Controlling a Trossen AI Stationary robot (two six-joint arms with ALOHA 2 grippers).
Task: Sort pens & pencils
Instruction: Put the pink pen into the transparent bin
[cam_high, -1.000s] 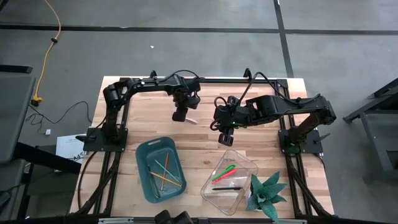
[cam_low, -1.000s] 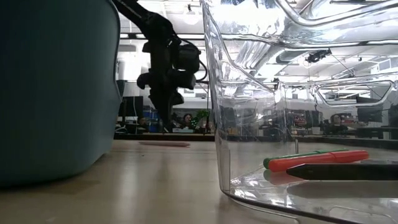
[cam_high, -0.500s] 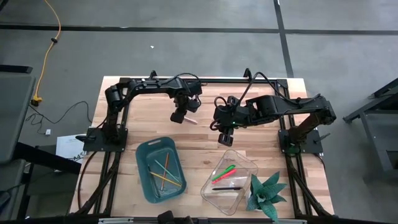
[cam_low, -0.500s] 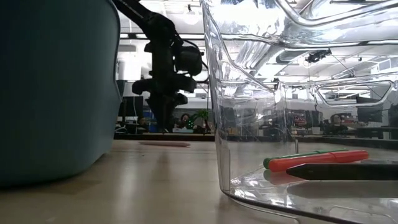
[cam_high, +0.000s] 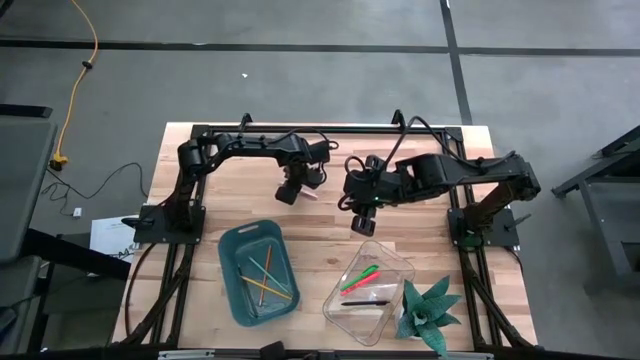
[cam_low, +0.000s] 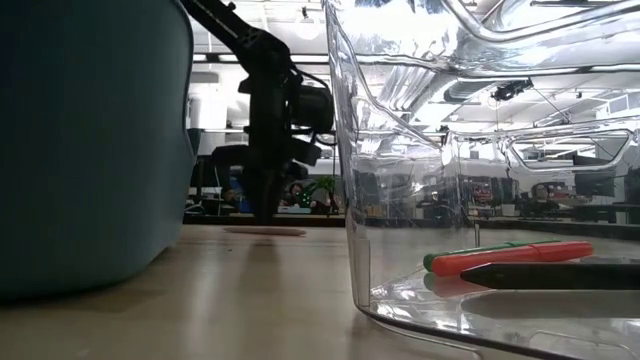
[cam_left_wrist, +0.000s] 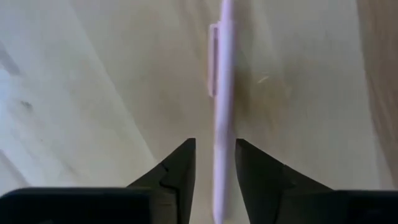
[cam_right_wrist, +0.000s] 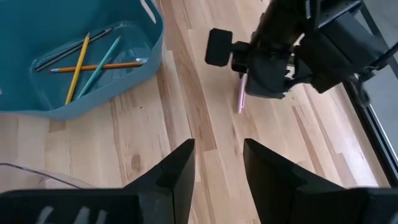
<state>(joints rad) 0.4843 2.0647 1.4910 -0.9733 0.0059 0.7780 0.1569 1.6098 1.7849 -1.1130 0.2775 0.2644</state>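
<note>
A pale pink pen (cam_left_wrist: 222, 93) lies flat on the wooden table (cam_high: 330, 235), far of the middle. My left gripper (cam_left_wrist: 214, 146) points down over it, open, one finger on each side of the pen's barrel with a gap showing on both sides. In the high view that gripper (cam_high: 290, 192) stands over the pen's (cam_high: 310, 196) middle. My right gripper (cam_high: 361, 224) hangs open above the table's middle with nothing between its fingers. Several thin pencils (cam_high: 265, 278) lie in a teal tray (cam_high: 232, 245). A green, a red-orange and a black pen (cam_high: 362, 284) lie in a clear tub (cam_high: 395, 262).
A green artificial plant (cam_high: 428, 312) stands at the near right corner beside the clear tub. Black arm frames run along the table's left, right and far edges. Bare wood lies between the tray, the tub and the pink pen.
My left gripper has sunk toward the pink pen and rolled about its own axis, and its fingers have parted, so that they now straddle the pen. The pen has stayed where it lay. My right gripper has kept still.
</note>
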